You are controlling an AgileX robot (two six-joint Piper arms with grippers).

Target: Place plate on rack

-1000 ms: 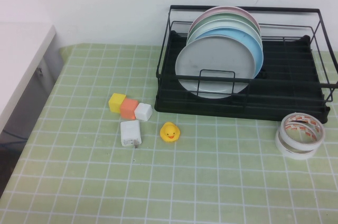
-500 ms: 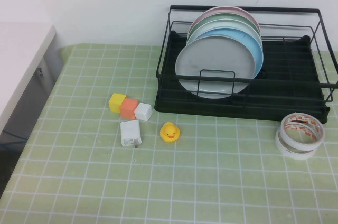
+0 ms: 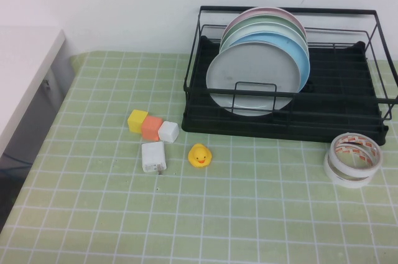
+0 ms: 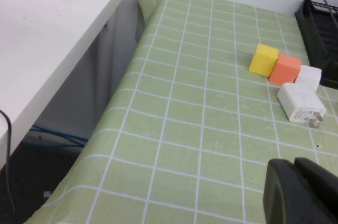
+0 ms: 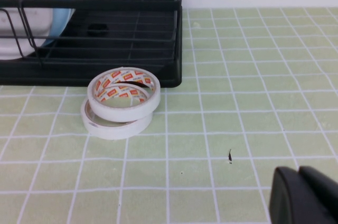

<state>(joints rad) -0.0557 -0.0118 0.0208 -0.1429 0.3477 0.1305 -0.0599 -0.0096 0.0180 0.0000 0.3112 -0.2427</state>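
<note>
The pale grey plate [image 3: 252, 77] stands on edge at the front of a row of plates in the black wire rack [image 3: 348, 124], leaning against a light blue plate [image 3: 300, 58]. Neither arm shows in the high view. In the left wrist view my left gripper [image 4: 295, 167] hangs shut and empty over the green checked cloth, near the table's left front. The right wrist view has my right gripper [image 5: 299, 174] shut and empty above the cloth, in front of the rack [image 5: 132, 49], well clear of the plate [image 5: 13, 28].
Two stacked tape rolls [image 3: 353, 159] lie by the rack's right front corner. Yellow [image 3: 137, 120], orange [image 3: 152, 127] and white [image 3: 168, 131] cubes and a white charger [image 3: 153, 156] sit left of the rack, and a yellow duck in front of its left end. A white counter [image 3: 25, 71] borders the left side.
</note>
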